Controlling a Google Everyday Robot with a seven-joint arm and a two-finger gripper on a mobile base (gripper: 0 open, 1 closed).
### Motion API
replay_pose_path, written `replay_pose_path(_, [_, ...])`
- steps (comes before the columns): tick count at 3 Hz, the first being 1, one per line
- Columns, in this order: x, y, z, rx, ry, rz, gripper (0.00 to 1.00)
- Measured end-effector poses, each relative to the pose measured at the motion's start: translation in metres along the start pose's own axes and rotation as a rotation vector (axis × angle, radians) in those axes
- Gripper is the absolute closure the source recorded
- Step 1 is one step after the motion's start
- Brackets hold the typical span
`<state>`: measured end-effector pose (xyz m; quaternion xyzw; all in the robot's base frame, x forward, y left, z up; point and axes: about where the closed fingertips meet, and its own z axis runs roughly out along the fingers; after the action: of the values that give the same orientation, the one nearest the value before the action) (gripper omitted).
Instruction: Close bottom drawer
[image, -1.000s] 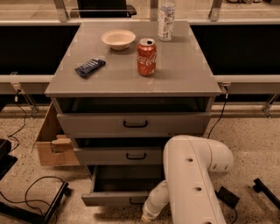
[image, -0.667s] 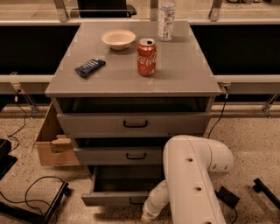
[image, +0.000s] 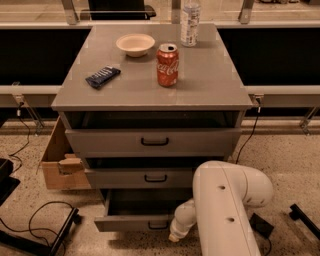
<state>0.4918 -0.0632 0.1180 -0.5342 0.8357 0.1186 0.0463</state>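
The bottom drawer (image: 131, 223) of the grey cabinet is pulled out, its dark inside open to view and its black loop handle (image: 158, 226) on the front. My white arm (image: 227, 210) comes in from the lower right. My gripper (image: 176, 234) is at the arm's end, right beside the right end of the bottom drawer's front, next to the handle. The middle drawer (image: 142, 178) and the top drawer (image: 152, 142) above it also stand a little out.
On the cabinet top (image: 210, 75) stand a red soda can (image: 167, 65), a white bowl (image: 135, 44), a dark snack bar (image: 103, 76) and a clear bottle (image: 190, 16). A cardboard box (image: 56, 165) sits left of the cabinet. Cables (image: 30, 220) lie on the floor at the left.
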Motion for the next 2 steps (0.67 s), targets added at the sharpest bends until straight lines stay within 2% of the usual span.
replay_pose_path(1, [0.0,-0.001,0.0,0.001,0.001,0.0,1.0])
replay_pose_path(2, [0.003,-0.032,-0.002,0.027,0.008,-0.008,1.0])
